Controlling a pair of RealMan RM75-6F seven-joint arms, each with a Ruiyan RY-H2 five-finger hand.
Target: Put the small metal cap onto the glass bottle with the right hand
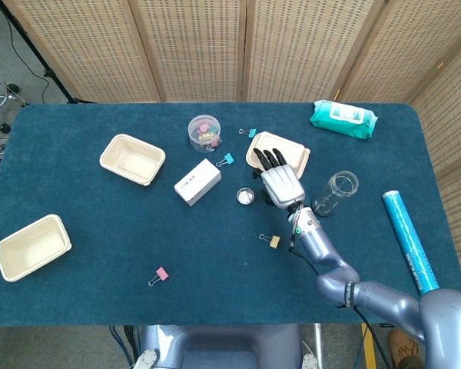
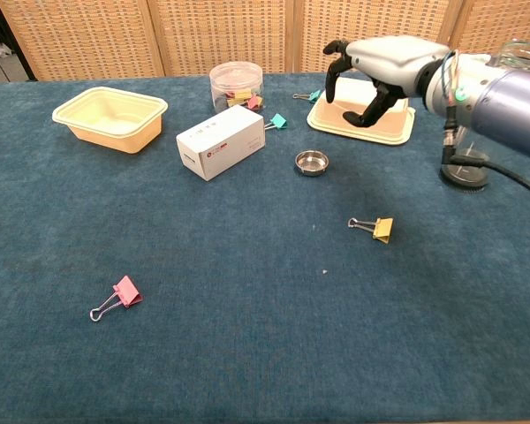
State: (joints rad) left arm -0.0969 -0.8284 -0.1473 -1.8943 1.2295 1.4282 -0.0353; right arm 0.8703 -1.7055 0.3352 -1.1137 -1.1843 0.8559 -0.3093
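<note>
From the head view, the right hand (image 1: 280, 183) hangs just beside the small metal cap (image 1: 246, 196), fingers spread and holding nothing (likely lining up to grab). The glass bottle (image 1: 334, 191) stands near, open top ready.

From the chest view, the cap lies on the blue table (image 2: 247, 291). The white box (image 2: 220, 140) has red writing, too small to read.

**What I can and can't make out**

From the chest view my right arm (image 2: 503, 102) covers much of the glass bottle (image 2: 466, 168). The beige tray (image 1: 32, 246) lies just inside the head view's left edge. The round jar (image 1: 204, 132) holds coloured binder clips.
</note>
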